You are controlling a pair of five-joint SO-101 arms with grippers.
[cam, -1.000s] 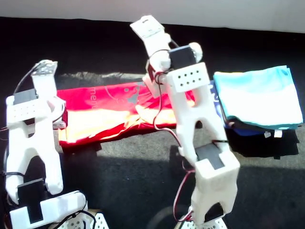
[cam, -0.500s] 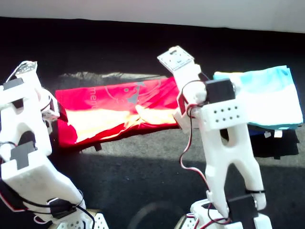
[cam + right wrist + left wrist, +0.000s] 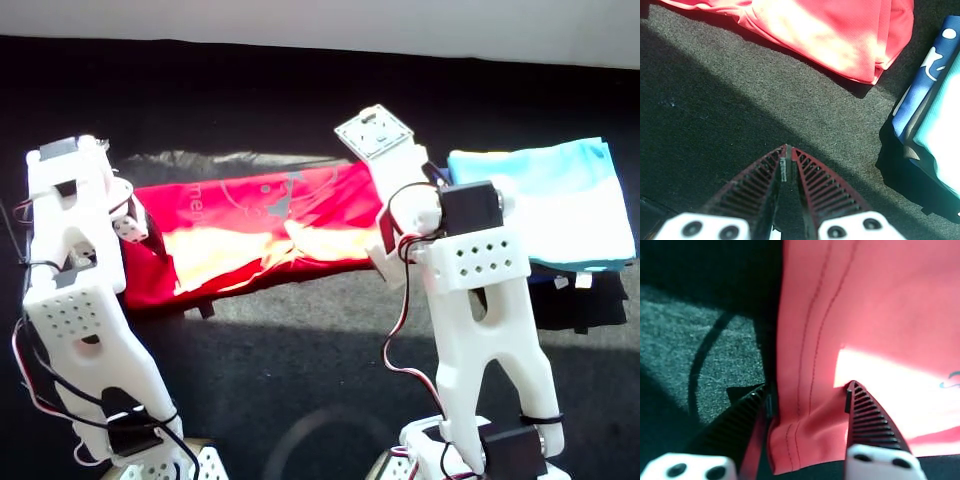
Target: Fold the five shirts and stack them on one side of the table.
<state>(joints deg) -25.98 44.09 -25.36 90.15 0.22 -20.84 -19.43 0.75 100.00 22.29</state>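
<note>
**On the table: red shirt mid-fold, pile sitting on the right arm's side**

Middle of the table [image 3: 300, 340] is where the red shirt [image 3: 260, 225] lies, stretched out lengthways and only partly folded; one long edge looks turned over onto the body and the rest is a bit rumpled, so I'd call it mid-fold at best. Over by the right arm [image 3: 470, 290] sits the stack [image 3: 560, 285]; a pale blue and white shirt [image 3: 545, 205] on top, a dark blue one [image 3: 925, 75] and something black underneath; I count three layers for sure and can't tell if a fourth is tucked in, so no idea whether red is really the last one.

Left gripper [image 3: 807, 390] is down at the end of the red shirt farthest from the stack; fingers spread, with the stitched hem right between them, not pinched as far as I can see. Right gripper [image 3: 787, 152] hangs over bare table just beside the shirt's other end and near the stack; fingers pressed together, nothing in them.

My read on progress: most of the job looks done; the pile is neat and off to one side. What's left is finishing red's fold, getting it down to the pile's footprint, then setting it on top; it's floppy fabric, so I'd guess it comes undone on the way unless both ends are held.
</note>
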